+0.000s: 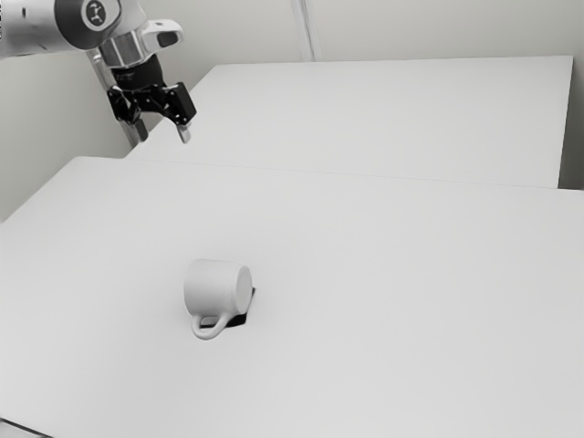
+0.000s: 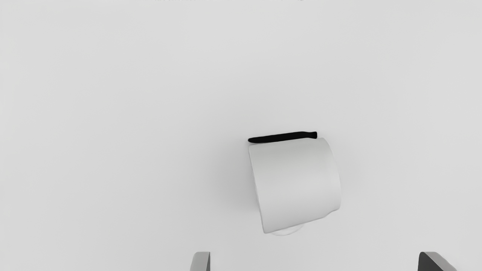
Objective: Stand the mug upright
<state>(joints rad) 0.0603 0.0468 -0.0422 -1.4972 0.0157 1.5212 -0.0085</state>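
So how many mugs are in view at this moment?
1. The white mug lies on its side on the pale table, its handle toward the exterior view's near edge, below and away from the raised gripper.

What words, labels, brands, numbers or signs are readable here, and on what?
No legible words, brands or numbers.
Arm: round dark badge with a pale symbol, no letters I can make out.
Arm, at the exterior view's left edge: small dark marks, too small to read.
Mug: no print on the sides that show.
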